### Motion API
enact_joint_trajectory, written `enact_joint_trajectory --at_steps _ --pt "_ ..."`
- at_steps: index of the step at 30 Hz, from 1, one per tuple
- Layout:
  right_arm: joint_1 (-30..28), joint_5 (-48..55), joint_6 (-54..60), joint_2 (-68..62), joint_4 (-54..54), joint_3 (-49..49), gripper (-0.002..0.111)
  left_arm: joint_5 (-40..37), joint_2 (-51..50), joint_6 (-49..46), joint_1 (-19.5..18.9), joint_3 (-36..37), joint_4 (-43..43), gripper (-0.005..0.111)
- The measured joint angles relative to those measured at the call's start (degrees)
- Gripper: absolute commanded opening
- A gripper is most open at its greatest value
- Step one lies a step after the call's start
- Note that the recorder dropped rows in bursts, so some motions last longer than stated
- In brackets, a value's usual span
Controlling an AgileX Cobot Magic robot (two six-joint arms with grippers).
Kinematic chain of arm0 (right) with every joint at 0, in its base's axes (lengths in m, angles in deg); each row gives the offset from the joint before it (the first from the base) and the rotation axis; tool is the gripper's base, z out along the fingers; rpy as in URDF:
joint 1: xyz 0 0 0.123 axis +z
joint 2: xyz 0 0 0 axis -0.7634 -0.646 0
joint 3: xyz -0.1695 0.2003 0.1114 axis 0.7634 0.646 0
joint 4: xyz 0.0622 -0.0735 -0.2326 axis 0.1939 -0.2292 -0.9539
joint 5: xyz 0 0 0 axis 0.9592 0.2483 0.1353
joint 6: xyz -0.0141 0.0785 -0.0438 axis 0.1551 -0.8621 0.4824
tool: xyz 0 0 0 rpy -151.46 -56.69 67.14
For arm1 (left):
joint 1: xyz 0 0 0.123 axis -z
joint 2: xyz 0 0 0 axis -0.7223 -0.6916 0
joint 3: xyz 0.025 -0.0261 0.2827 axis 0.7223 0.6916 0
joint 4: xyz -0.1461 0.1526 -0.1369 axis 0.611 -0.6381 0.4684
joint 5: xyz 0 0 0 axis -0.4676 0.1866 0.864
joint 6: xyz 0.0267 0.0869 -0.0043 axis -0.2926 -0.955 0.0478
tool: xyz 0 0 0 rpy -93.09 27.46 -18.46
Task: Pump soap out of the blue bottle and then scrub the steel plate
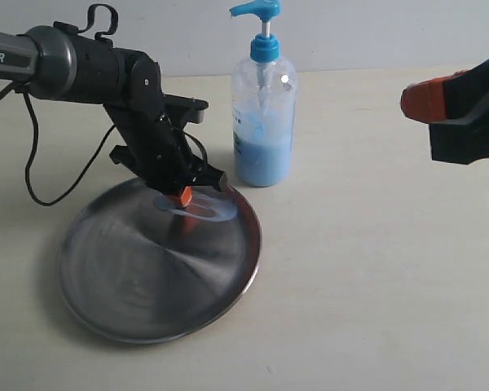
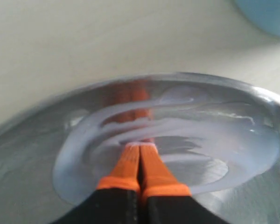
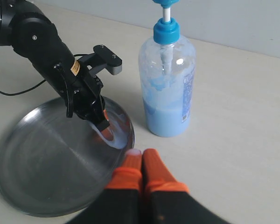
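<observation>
left fingers, clenched on nothing, touch the soap smeared on the plate, on its side nearest the bottle; bare steel lies away from the bottle. right fingers, clenched too, hang beyond the bottle.

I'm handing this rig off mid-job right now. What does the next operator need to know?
Left claw: shut, tips down on the steel plate, in the soap.
Right claw: shut, empty, off to the right, clear of plate and bottle.
Blue bottle: upright on the table, just past the plate's rim.
Done: soap is on the plate, smeared over the part nearest the bottle.
Left: scrub the rest; most of the plate looks bare.
</observation>
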Motion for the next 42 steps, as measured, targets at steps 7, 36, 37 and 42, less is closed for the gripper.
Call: enact_joint_trajectory --at_steps 7,36,37,42 --pt "0.0 0.1 0.0 0.0 0.0 0.0 0.0 0.35 0.0 0.0 2.01 0.0 2.24 0.0" --pt "0.0 0.21 0.0 0.0 -2.88 0.0 0.0 -6.87 13.76 1.11 2.51 0.45 -6.28 0.0" --pt "0.0 0.21 0.0 0.0 -3.39 0.0 0.0 -7.96 15.63 1.11 2.51 0.45 -6.28 0.0" --pt "0.0 0.38 0.0 0.0 -7.46 0.0 0.0 -11.96 23.27 1.11 2.51 1.18 -6.28 0.0"
